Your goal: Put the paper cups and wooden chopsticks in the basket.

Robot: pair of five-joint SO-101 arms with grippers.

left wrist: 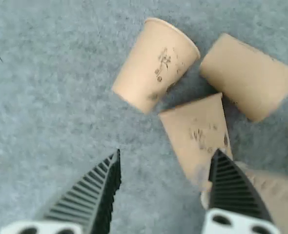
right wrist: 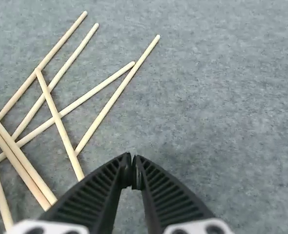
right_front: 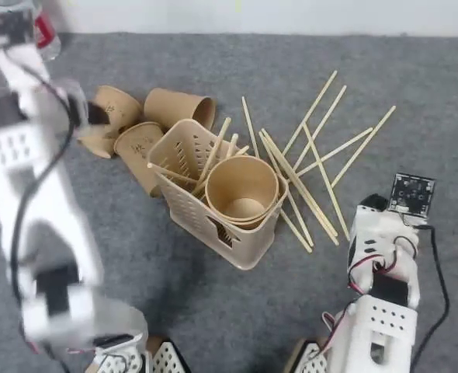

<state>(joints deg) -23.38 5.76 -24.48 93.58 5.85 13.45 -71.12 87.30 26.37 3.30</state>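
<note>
A beige slotted basket [right_front: 184, 148] stands mid-table with nested paper cups [right_front: 242, 193] and a few chopsticks [right_front: 213, 155] in it. Three more paper cups lie tipped on the carpet to its left [right_front: 120, 105] [right_front: 178, 109] [right_front: 138, 151]. My left gripper [left wrist: 167, 158] hangs open over them, the nearest cup [left wrist: 197, 131] just beyond its fingertips, two others [left wrist: 156, 63] [left wrist: 249, 75] farther off. Several wooden chopsticks [right_front: 314, 163] lie scattered right of the basket. My right gripper [right wrist: 132, 168] is shut and holds nothing, beside the loose chopsticks [right wrist: 61, 97].
Grey carpet covers the table. A bottle [right_front: 43, 35] stands at the far left corner. The right arm [right_front: 384, 256] sits at the front right, with bare carpet beyond it. The left arm [right_front: 27, 194] stretches along the left side.
</note>
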